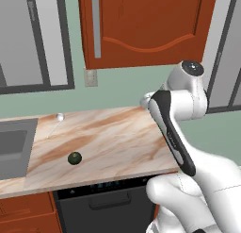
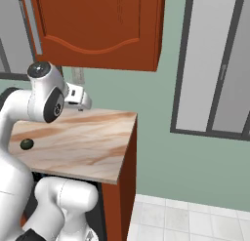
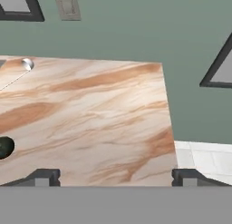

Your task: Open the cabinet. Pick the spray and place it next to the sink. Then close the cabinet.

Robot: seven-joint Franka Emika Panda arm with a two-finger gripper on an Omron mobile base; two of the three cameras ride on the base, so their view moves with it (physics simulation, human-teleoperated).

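Note:
The red-brown cabinet [image 1: 146, 24] hangs on the wall above the counter. Its arched door is shut, with the grey bar handle [image 1: 96, 27] at its left side. The cabinet [image 2: 97, 25] also hangs above my arm in the right base view. The spray is out of view. The grey sink [image 1: 14, 147] lies at the counter's left end. My gripper [image 3: 116, 178] hovers above the right part of the marble counter [image 3: 99, 114], well below the cabinet. It is open, its fingertips [image 3: 43, 177] wide apart with nothing between them.
A small dark green ball [image 1: 74, 157] rests on the counter right of the sink. A silver ladle [image 1: 60, 117] sits near the back wall, under a wall outlet [image 1: 91, 78]. A dark dishwasher [image 1: 103, 203] is below the counter. Past the counter's right edge [image 2: 128, 147] lies tiled floor.

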